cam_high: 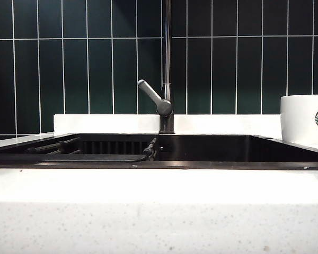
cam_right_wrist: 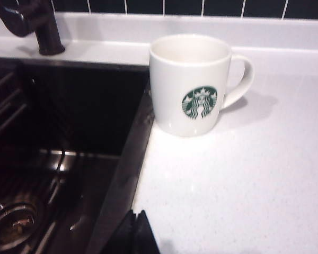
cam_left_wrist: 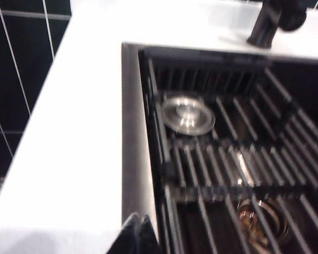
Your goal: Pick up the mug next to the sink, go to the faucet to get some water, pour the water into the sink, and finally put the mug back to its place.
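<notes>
We see a kitchen corner from low in front: a white speckled stone bench (cam_high: 159,211) carries a wide, near-black rectangular sink (cam_high: 222,151) with a thin metal rim, backed by dark green wall tiles (cam_high: 69,63). Behind the basin's middle rises the tall, slim dark metal faucet (cam_high: 167,69), its grey lever angled up to the left; no water runs from it. The white ceramic mug with the green Starbucks logo (cam_right_wrist: 191,84) stands upright on the bench just right of the sink's right edge, its handle turned to the right and away from the basin, and nothing holds it. Neither arm shows in the front view. Our left pincer (cam_left_wrist: 138,235) hangs over the bench at the sink's left rim, its dark tips pressed together on nothing; below it a black slatted rack (cam_left_wrist: 228,159) lies across the basin above a round steel drain (cam_left_wrist: 186,114). Our right pincer (cam_right_wrist: 138,233) hovers near the sink's right edge, on the near side of the mug and well apart from it, tips likewise together and empty. We judge the mug sits in its resting place.
</notes>
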Robot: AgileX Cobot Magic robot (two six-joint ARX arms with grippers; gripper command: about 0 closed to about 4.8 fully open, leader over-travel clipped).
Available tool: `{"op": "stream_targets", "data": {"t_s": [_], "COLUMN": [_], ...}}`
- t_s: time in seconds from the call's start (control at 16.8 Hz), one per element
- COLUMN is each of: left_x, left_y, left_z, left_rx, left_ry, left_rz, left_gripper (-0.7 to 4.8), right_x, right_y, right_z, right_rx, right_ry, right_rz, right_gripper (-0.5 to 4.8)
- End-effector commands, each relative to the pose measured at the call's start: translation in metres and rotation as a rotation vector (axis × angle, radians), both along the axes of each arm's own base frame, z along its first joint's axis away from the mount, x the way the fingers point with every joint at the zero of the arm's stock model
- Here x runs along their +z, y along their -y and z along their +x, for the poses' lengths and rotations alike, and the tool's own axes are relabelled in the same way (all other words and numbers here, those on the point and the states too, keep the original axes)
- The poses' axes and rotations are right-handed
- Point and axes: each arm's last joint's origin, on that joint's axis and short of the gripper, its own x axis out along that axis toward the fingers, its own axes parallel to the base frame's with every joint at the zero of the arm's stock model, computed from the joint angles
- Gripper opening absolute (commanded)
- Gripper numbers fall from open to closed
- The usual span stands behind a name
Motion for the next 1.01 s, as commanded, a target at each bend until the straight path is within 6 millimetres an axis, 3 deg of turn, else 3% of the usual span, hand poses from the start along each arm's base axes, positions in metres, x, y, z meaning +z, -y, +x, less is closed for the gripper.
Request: {"op": "stream_targets", "data": {"t_s": [0.06, 0.48, 0.71, 1.01], "left_x": [-0.004, -0.008, 0.003, 0.001], "left_y": [0.0, 0.001, 0.002, 0.002], "left_z": [0.0, -0.001, -0.003, -0.004], "left_rx": [-0.011, -0.061, -0.104, -0.102], "left_ry": [0.044, 0.165, 0.27, 0.257], "left_rz": [0.008, 0.027, 0.008, 0.01], "left_gripper": [-0.06, -0.06, -0.06, -0.06], "right_x": [-0.004, -0.011, -0.012, -0.012], "right_y": [0.0, 0.0, -0.001, -0.001], "right_z": [-0.001, -0.005, -0.005, -0.005], "right_rx": [0.002, 0.008, 0.049, 0.049], "right_ry": [0.035, 0.079, 0.077, 0.07], "right_rz": [-0.001, -0.005, -0.016, -0.016], "right_gripper": [-0.06, -0.06, -0.06, -0.06]}}
